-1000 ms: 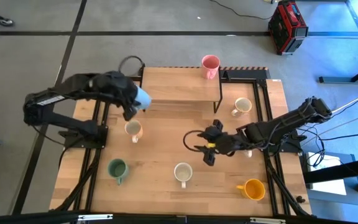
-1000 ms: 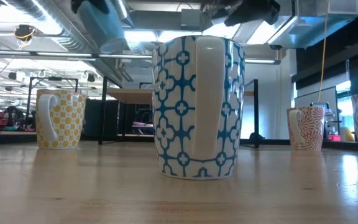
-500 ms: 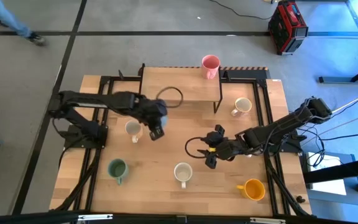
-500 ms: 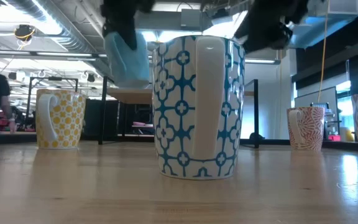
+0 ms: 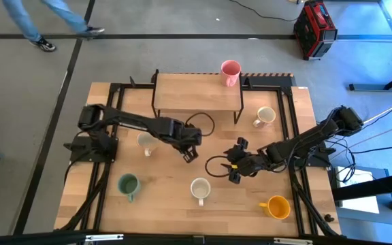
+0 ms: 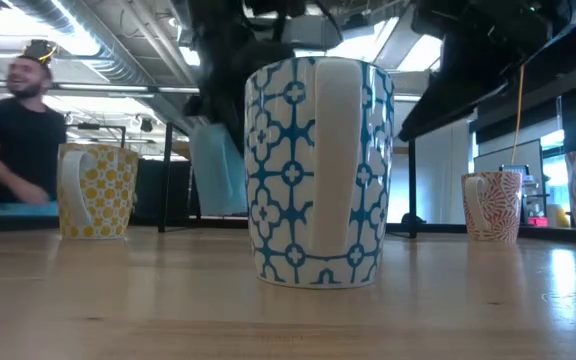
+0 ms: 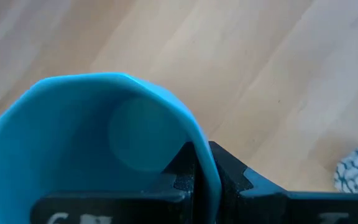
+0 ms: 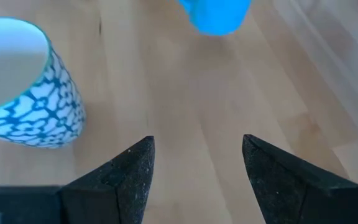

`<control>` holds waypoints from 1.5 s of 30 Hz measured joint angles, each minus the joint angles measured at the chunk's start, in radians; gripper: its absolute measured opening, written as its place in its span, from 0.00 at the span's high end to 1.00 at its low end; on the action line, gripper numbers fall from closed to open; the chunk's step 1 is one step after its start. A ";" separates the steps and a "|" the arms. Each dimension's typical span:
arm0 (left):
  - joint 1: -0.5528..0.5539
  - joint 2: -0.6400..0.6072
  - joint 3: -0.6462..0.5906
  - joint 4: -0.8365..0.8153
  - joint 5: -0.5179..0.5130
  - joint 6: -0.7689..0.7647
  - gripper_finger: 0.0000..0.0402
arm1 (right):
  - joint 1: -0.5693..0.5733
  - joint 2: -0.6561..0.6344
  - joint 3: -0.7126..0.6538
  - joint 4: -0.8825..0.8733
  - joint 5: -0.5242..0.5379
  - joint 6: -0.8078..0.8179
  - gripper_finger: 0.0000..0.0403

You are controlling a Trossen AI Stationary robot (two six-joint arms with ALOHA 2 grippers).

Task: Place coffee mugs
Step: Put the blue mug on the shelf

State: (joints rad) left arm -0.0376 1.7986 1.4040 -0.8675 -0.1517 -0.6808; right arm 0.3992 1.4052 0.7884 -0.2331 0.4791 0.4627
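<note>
your left tool [image 5: 190, 151] is pinched shut on the rim of the blue mug [image 7: 98, 149], one finger inside and one outside, and it carries the mug low over the middle of the desk [image 5: 175, 197], just off the front of the raised shelf [image 5: 196, 92]. the mug looks clear of the wood in the low view, so bring it down slowly and level until its base sits flat before you let go. pick a bare patch: the cream mug [image 5: 145, 141] sits to one side and the patterned mug [image 5: 200, 188] a little nearer the front, so keep apart from both. your right tool [image 5: 235, 165] waits nearby, partly open and empty; keep it back so the two arms don't meet as you lower.
</note>
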 joint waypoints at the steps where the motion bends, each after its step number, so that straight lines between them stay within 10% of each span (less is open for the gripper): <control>1: -0.004 0.012 0.000 0.003 -0.003 -0.011 0.96 | 0.000 0.000 -0.004 0.001 0.001 0.000 0.42; 14: -0.016 0.088 0.001 0.056 -0.014 -0.076 0.95 | 0.000 0.000 -0.037 0.001 0.001 -0.027 0.42; 25: -0.015 0.082 0.000 0.065 0.047 -0.076 0.71 | 0.000 0.000 -0.037 0.000 0.000 -0.060 0.42; 35: -0.031 -0.142 0.000 -0.007 0.048 0.002 0.70 | 0.000 0.000 -0.037 0.058 0.025 -0.061 0.42; 45: -0.153 -0.406 0.000 -0.123 -0.025 0.195 0.69 | -0.023 0.143 -0.035 0.527 -0.024 -0.108 0.42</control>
State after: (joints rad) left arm -0.1905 1.3921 1.4039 -0.9905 -0.1766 -0.4861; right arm 0.3767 1.5487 0.7536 0.2937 0.4547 0.3547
